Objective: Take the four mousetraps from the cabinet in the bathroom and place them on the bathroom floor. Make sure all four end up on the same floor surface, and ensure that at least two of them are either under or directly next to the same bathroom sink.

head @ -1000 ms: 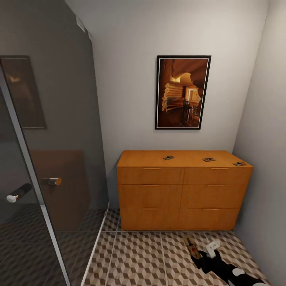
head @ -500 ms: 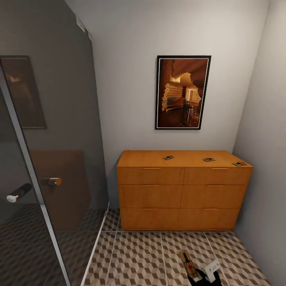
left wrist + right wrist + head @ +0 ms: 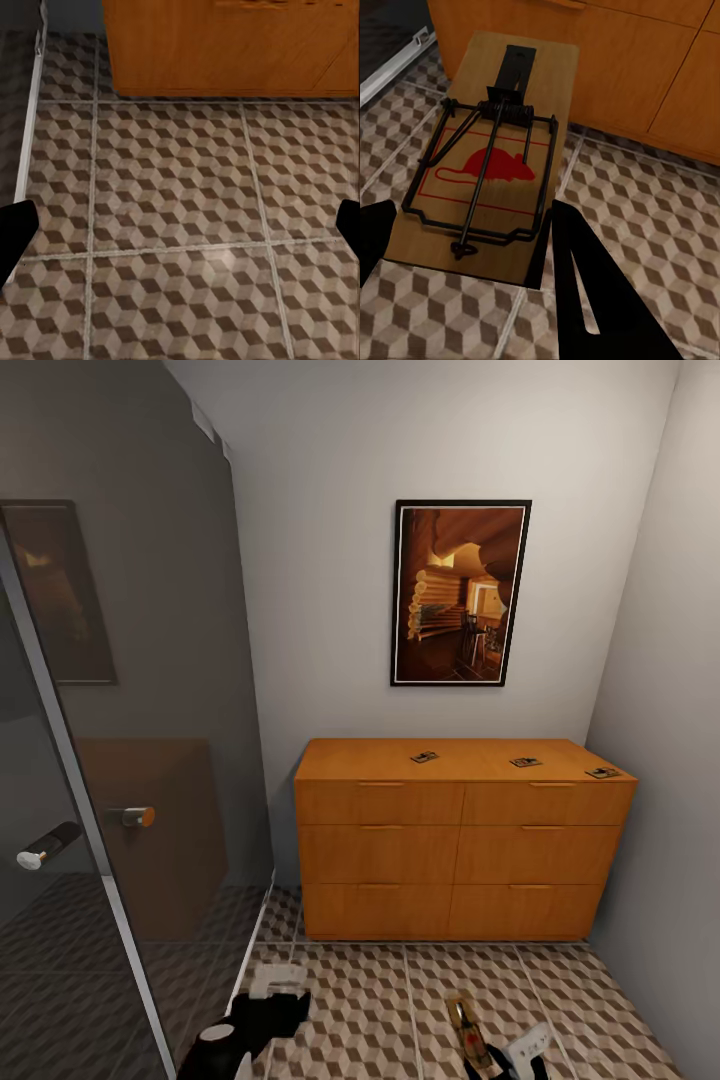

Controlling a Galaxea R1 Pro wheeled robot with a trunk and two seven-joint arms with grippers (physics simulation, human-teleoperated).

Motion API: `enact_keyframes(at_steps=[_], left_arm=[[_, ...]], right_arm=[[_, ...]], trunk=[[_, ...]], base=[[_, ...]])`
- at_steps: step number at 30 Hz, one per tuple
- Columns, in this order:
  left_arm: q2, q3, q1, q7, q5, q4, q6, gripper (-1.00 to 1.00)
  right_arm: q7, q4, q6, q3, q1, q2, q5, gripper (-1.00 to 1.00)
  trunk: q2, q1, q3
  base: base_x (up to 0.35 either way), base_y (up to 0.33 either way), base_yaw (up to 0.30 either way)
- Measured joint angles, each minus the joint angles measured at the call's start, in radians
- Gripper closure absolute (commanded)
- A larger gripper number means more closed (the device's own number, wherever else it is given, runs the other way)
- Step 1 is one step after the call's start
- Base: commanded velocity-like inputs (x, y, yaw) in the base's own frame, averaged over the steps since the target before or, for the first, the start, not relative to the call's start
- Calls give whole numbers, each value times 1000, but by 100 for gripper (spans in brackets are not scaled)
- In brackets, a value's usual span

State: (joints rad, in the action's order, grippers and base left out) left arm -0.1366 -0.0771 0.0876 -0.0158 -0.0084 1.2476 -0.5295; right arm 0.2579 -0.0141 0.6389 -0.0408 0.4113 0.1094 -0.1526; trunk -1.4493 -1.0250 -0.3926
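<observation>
Right end effector (image 3: 465, 247) clamped on a mousetrap (image 3: 491, 161): flat wooden plate, black wire spring bar, red mouse print, held low over cube-pattern tiled bathroom floor (image 3: 360, 1000). Left end effector (image 3: 180, 225) fingers spread, nothing between. Three small dark mousetraps (image 3: 424, 757) lie on the orange-brown six-drawer cabinet (image 3: 460, 850).

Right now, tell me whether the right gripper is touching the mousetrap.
Touching. The right wrist view shows the mousetrap clamped between the right gripper fingers, above the floor.

Four mousetraps: three (image 3: 424, 757) (image 3: 526, 763) (image 3: 602, 772) on one cabinet (image 3: 460, 855), one (image 3: 468, 1028) apparently pincer-held; six drawers, one picture (image 3: 460, 592).
</observation>
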Motion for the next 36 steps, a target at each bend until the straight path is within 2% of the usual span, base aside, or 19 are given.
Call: enact_keyframes(at_steps=[4,6,7,9,13,15,17,19,22,23,25,28,36], left_arm=[[-2,-4,73,-1,-1,13,-73,-100],[-4,-6,148,-1,-1,17,-163,-100],[-4,-6,169,-1,-1,18,-186,-100],[-4,-6,245,-2,0,15,-257,-100],[-5,-7,352,-2,2,-3,-306,-100],[-6,-7,424,-2,3,-41,-323,-100],[-8,-7,473,-2,4,-74,-329,-100],[-9,-7,500,-2,4,-89,-332,-100],[-10,-7,541,-2,4,-107,-335,-100],[-10,-6,560,-2,4,-110,-336,-100],[-10,-7,575,-2,3,-111,-341,-100],[-11,-7,600,-1,2,-80,-391,-100],[-8,-9,607,2,4,-35,-419,-100]], right_arm=[[-4,0,2,2,-8,-14,0,100],[-6,0,2,2,-10,-19,0,100],[-6,0,2,2,-10,-20,0,100],[-7,0,3,2,-11,-22,0,100],[-15,0,26,3,-12,-22,1,100],[-25,0,74,4,-17,-22,2,100],[-46,0,121,5,-33,-22,8,100],[-69,0,149,5,-44,-22,17,100],[-153,0,211,6,-83,-22,53,100],[-200,0,250,10,-114,-23,79,100],[-226,0,281,6,-132,-25,87,100],[-275,0,344,5,-159,-35,106,100],[-292,-3,356,6,-166,-45,111,100]], trunk=[[0,0,0],[0,0,0],[0,0,0],[0,0,0],[0,0,0],[0,0,0],[0,0,0],[0,0,0],[0,0,0],[0,0,0],[0,0,0],[0,0,0],[0,0,0]], base=[[0,0,0],[0,0,0],[0,0,0],[0,0,0],[0,0,0],[0,0,0],[0,0,0],[0,0,0],[0,0,0],[0,0,0],[0,0,0],[0,0,0],[0,0,0]])
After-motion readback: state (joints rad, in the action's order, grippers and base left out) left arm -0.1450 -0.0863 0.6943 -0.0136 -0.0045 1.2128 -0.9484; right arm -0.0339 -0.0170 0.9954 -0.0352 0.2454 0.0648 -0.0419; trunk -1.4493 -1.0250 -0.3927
